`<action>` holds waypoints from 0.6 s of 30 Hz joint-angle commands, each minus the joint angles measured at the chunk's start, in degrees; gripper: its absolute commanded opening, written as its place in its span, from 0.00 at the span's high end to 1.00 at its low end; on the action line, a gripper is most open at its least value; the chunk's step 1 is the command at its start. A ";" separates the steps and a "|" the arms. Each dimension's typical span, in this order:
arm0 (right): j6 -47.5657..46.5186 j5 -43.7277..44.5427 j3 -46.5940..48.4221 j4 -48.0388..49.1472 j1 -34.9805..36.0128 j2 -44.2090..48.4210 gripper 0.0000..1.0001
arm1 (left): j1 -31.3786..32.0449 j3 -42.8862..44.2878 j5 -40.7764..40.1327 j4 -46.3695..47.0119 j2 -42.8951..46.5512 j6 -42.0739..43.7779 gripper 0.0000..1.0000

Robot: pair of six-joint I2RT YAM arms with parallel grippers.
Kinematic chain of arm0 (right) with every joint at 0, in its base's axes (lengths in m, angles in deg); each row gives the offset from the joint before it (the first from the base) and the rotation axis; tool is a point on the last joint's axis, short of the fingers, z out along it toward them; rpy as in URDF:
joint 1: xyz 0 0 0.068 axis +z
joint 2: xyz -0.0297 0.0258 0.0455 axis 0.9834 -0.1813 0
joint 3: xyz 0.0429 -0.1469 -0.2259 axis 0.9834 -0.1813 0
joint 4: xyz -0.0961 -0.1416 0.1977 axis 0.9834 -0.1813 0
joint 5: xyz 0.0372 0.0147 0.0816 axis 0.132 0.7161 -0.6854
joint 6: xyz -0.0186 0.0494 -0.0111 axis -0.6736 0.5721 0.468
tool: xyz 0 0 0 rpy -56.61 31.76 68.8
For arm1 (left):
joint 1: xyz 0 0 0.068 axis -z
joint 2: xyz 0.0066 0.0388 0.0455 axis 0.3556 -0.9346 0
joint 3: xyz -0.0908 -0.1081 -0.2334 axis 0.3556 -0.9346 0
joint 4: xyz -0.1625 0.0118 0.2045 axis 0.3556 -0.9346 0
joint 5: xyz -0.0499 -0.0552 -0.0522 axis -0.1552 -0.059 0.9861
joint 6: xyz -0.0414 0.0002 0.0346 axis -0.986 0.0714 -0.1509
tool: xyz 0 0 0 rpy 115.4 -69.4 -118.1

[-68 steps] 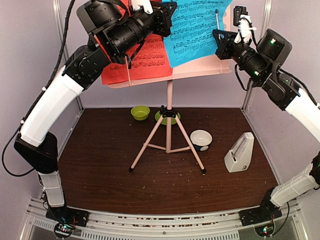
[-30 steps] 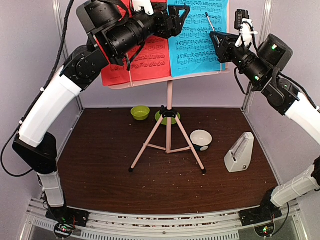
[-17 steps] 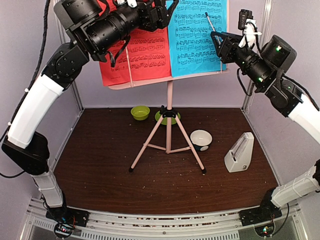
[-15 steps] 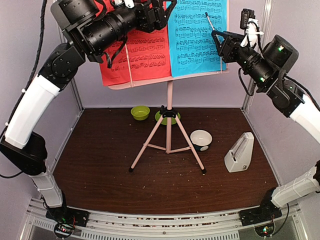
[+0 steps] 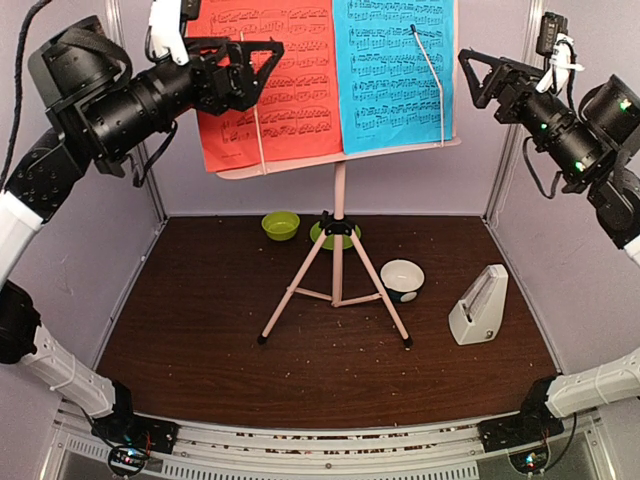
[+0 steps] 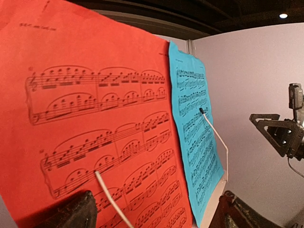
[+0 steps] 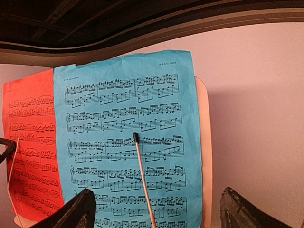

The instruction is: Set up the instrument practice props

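The pale pink music stand (image 5: 339, 195) rises on its tripod legs at mid-table. Upright on its desk, side by side, are the red music sheet (image 5: 285, 95) and the blue music sheet (image 5: 395, 75), each with a thin white wire arm lying across it. My left gripper (image 5: 262, 72) hangs open in front of the red sheet (image 6: 95, 123), holding nothing. To the right of the blue sheet (image 7: 128, 137), and apart from it, my right gripper (image 5: 470, 78) is open and empty. The white-grey pyramid metronome (image 5: 478, 307) stands on the table at the right.
A green bowl (image 5: 281, 224) and a green plate (image 5: 322, 238) sit behind the tripod. By the right tripod leg is a white bowl with a black base (image 5: 402, 279). Pale enclosure walls close in at the left, back and right. Crumbs dot the dark tabletop (image 5: 200, 330).
Both grippers have opened and drawn back from the sheets, the left arm swinging left and the right arm moving right. Both sheets now stand straight on the desk.
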 commanded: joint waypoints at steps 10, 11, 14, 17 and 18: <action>10.58 9.23 -9.00 -20.44 -0.61 12.81 0.01 | -4.96 -24.37 -9.80 -1.99 19.57 -20.74 0.02; 11.52 9.56 -9.99 -21.63 -0.77 13.75 0.01 | -5.71 -25.63 -10.01 -2.87 20.58 -22.16 0.02; 14.13 10.64 -12.11 -25.61 -1.11 16.01 0.00 | -7.64 -29.02 -10.01 -5.55 23.21 -25.95 0.02; 17.26 11.82 -13.29 -30.90 -1.95 16.71 0.00 | -9.60 -31.84 -8.75 -7.93 24.54 -29.42 0.02; 18.56 12.03 -13.34 -33.10 -2.35 16.69 0.00 | -10.10 -32.65 -8.18 -8.43 24.78 -30.39 0.02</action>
